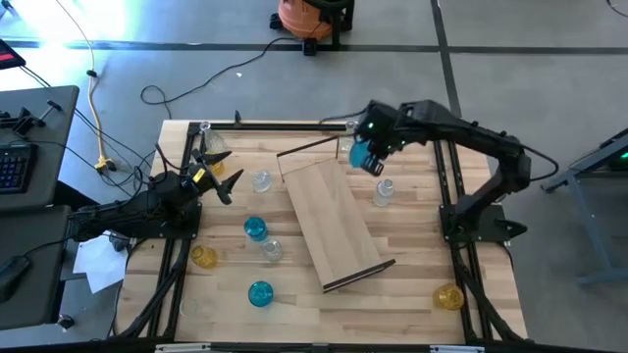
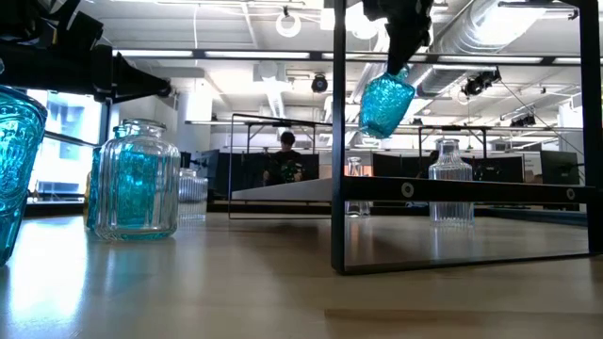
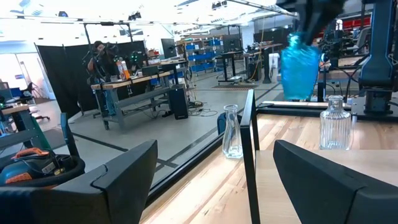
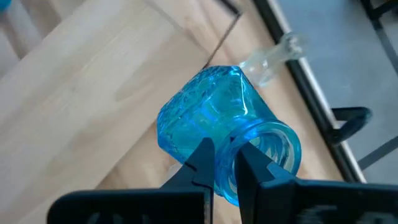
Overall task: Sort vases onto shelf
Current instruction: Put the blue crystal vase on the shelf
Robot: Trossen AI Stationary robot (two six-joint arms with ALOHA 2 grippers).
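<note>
Right hand (image 1: 371,157): pinched shut on the rim of a blue vase (image 1: 360,154), carried in the air, tilted.
Vase vs shelf: hangs over the far right corner of the shelf (image 1: 332,218); the plank's long axis runs from there toward near right.
Left hand (image 1: 218,175): fingers spread wide, empty, waiting at far left of the counter (image 1: 412,284).
Judgement: right arm nearer; next move likely toward the near end of the shelf.

Open-plan robotics lab or workshop: exposed ceiling ducts (image 2: 509,38) and strip lights are running overhead, workbenches (image 3: 134,81) and blue storage bins (image 3: 202,59) are filling the room behind. A person (image 2: 285,155) is sitting at a desk, cables (image 1: 147,93) are trailing over grey concrete floor (image 1: 491,59), and an orange shop vacuum (image 1: 309,18) is standing nearby.
</note>
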